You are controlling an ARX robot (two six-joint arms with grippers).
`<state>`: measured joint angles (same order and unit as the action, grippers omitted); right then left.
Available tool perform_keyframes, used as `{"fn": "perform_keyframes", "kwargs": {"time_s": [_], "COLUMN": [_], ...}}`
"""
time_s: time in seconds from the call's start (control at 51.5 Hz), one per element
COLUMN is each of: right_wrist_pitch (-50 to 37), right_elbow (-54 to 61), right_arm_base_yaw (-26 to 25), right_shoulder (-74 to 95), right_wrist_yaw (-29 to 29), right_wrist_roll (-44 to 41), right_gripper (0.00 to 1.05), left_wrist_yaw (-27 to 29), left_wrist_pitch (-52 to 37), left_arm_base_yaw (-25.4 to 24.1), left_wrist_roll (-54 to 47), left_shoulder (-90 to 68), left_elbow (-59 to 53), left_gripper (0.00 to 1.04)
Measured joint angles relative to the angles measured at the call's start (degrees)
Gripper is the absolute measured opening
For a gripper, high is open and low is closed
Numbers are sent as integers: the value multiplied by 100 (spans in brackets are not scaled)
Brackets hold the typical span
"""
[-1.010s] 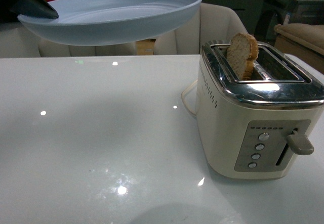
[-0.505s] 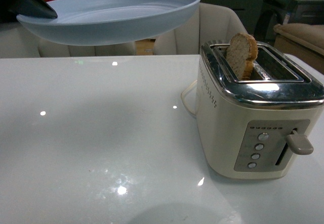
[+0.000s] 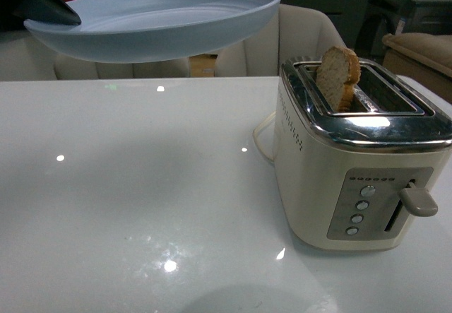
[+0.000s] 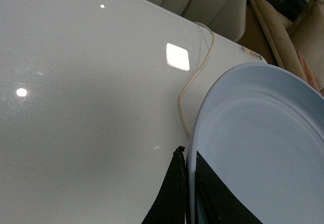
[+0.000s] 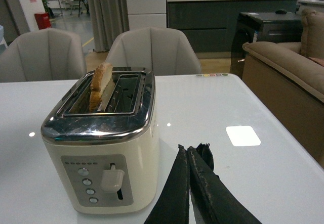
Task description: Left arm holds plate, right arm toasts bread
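Nearest the camera, the white table [image 3: 141, 207] is lying bare in front of the toaster [image 3: 321, 179], and nothing on it is shifting across the last second. On the toaster's front panel the lever [image 3: 418, 201] is sitting in the upper part of its track, at the same height as a second ago, so I judge that no toasting cycle is running. The right gripper [image 5: 190, 183] is hanging on the lever side of the toaster, apart from it, with its two dark fingers pressed together and nothing between them. The bread [image 3: 337, 78] is standing upright in the slot on the side away from the right gripper, its rounded top poking well above the chrome rim, just as it was in both earlier views. Off to the slotted toaster's left, the plate [image 3: 155, 27] is being held in the air well above the table; its rim has only wavered very slightly sideways and back. The left gripper [image 4: 188, 183] is pinching that rim, one finger under it and one inside it, clamped tight on the edge. For the task this is looking like a pause: the plate is waiting, and either the lever is about to be pressed or the slice lifted out, though I cannot tell from its colour whether it is already toasted.
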<state>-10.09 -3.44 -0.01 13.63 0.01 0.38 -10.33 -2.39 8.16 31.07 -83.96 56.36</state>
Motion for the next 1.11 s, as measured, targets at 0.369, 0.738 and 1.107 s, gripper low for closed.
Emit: {"fn": "perform_keyframes", "kwargs": {"time_s": [0.369, 0.738, 1.107], "right_wrist_pitch": [1102, 1027, 1029], "right_elbow": [275, 273, 273], "right_arm_base_yaw": [0, 0, 0], "right_shoulder": [-1342, -1342, -1342], "right_wrist_yaw": [-22, -4, -4], "right_wrist_roll": [-7, -4, -9], "right_gripper": [2, 2, 26], "left_wrist_yaw": [0, -2, 0], "left_wrist_pitch": [7, -2, 0], "left_arm_base_yaw": [0, 0, 0], "left_wrist_roll": [2, 2, 2], "left_shoulder": [0, 0, 0], "left_elbow": [0, 0, 0], "left_gripper": [3, 3, 3]}}
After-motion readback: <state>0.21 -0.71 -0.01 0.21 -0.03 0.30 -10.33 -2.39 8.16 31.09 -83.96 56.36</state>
